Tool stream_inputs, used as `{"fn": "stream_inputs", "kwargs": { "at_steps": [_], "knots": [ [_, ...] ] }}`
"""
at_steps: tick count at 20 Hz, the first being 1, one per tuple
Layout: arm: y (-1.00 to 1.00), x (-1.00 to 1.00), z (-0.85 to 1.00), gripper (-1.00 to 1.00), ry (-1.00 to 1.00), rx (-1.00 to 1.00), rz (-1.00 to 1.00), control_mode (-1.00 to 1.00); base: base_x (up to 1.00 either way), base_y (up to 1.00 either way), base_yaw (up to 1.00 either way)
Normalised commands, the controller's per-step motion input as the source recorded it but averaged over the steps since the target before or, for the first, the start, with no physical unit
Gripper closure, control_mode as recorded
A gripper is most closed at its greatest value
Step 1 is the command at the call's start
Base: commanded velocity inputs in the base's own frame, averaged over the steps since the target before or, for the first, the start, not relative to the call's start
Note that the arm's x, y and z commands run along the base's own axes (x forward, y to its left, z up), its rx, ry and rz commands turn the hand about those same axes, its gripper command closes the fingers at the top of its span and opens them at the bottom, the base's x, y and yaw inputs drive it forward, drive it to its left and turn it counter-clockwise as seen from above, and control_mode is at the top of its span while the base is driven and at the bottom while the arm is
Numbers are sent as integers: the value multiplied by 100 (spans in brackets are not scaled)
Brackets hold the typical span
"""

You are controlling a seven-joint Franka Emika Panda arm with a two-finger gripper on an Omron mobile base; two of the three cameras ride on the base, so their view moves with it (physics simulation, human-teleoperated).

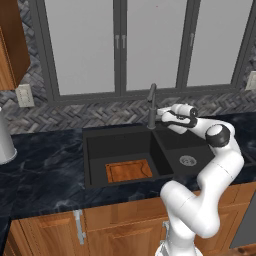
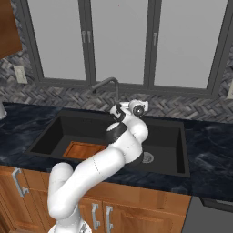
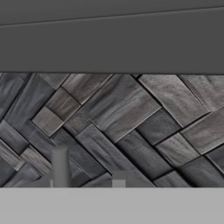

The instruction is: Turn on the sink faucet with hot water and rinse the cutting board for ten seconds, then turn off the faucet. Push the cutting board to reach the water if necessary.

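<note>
**Arm at the faucet base, no water running yet**

Taking the black matte double-basin sink [image 1: 95, 150] as the landmark, the small orange-brown wooden cutting board [image 1: 129, 171] lies flat on the floor of its large basin, against the near wall and toward the divider. The smaller basin beyond the divider holds a round silver drain [image 1: 187, 160].

The white arm reaches over the smaller basin, and its two-finger gripper [image 1: 161, 114] sits just beside the stem of the slim, tall dark grey faucet [image 1: 151, 107], which rises from the sink's back rim at the divider. In the right base view the spout [image 2: 103, 83] arcs out over the large basin. No blue stream falls from it, so the step in hand appears to be opening the lever. From the hand camera, two small finger tips [image 3: 60, 168] stand apart with a moderate gap and nothing between them, pointing at the grey herringbone tile backsplash [image 3: 113, 118] behind the sink.

To do this well, the fingers should meet the small side lever rather than the stem, and swing it toward hot; the lever itself is too small to make out here. The board seems to lie nearer than the spout tip, so it may need a push toward the back wall.
</note>
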Motion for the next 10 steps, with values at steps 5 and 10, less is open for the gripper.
{"fn": "stream_inputs", "kwargs": {
  "at_steps": [5,10],
  "knots": [
    [-51,-1,0,100,0,0,0,-100,0,0,0],
    [-48,-2,0,100,0,0,0,-100,0,0,0]
  ]
}}
